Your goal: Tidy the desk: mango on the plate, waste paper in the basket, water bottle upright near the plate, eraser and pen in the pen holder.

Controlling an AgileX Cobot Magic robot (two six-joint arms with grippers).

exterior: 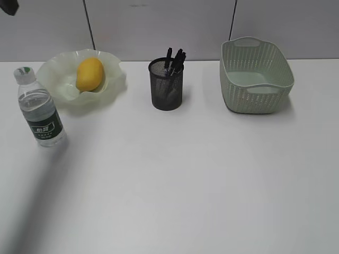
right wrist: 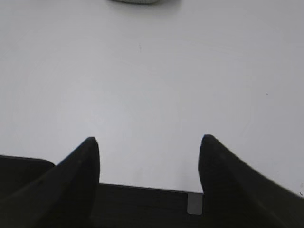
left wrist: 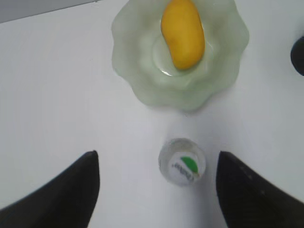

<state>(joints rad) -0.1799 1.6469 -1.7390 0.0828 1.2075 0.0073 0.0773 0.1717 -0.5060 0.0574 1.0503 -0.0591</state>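
Note:
The mango [exterior: 89, 73] lies in the pale green ruffled plate [exterior: 58, 79] at the back left of the desk [exterior: 185, 174]. The water bottle [exterior: 39, 107] stands upright in front of the plate. The black mesh pen holder [exterior: 167, 87] holds dark pens [exterior: 174, 59]. The pale green basket [exterior: 255, 76] stands at the back right; no waste paper or eraser shows. In the left wrist view my left gripper [left wrist: 157, 156] is open high above the bottle cap [left wrist: 183, 162], with the mango [left wrist: 182, 33] and plate [left wrist: 137, 61] beyond. My right gripper [right wrist: 148, 142] is open over bare desk.
A grey wall runs behind the desk. A dark bit of the left arm [exterior: 8, 6] shows at the top left corner of the exterior view. The basket's edge [right wrist: 137, 1] shows at the top of the right wrist view.

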